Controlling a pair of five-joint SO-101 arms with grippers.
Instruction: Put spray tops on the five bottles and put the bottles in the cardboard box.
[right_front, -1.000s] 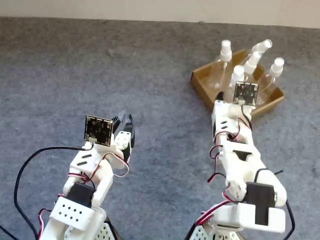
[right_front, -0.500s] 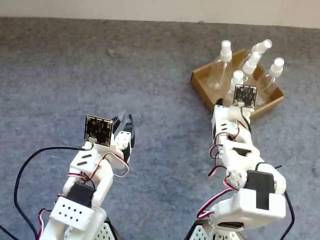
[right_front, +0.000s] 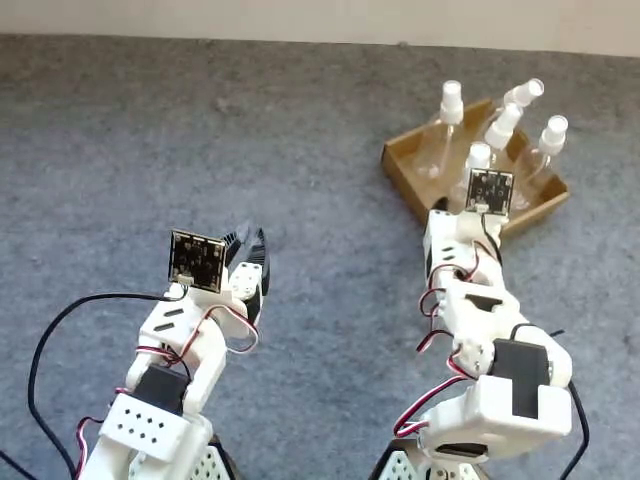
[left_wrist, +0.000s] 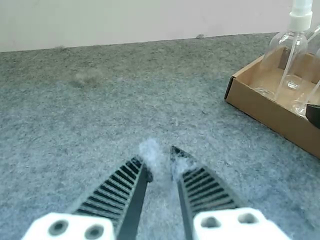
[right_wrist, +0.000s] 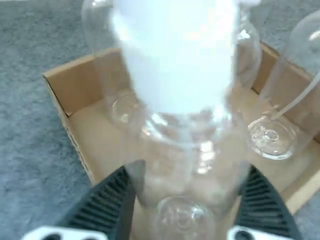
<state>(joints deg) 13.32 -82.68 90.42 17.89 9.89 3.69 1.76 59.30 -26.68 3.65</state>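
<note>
From where I stand the job looks all but finished; the cardboard box (right_front: 398, 163) sits on the grey carpeted table (right_front: 200, 130) at the far right, and I count five bottles (right_front: 440, 140) inside it, each with a white spray top (right_front: 452, 95) on its neck; a couple of them lean against their neighbours rather than standing straight. The right gripper (right_wrist: 189, 172) is at the near side of the box with its jaws spread wide either side of the nearest bottle (right_wrist: 185, 150); that bottle's base seems to rest on the box floor, so I judge it released and not gripped, though the gap at each jaw is slim. The left gripper (left_wrist: 157, 155) hangs fairly high over bare carpet well apart from the box; its jaws are only a little apart and it holds nothing. I see no loose bottle or top lying on the carpet; what is left, as I judge it, is for the right arm to draw clear without tipping anything.
</note>
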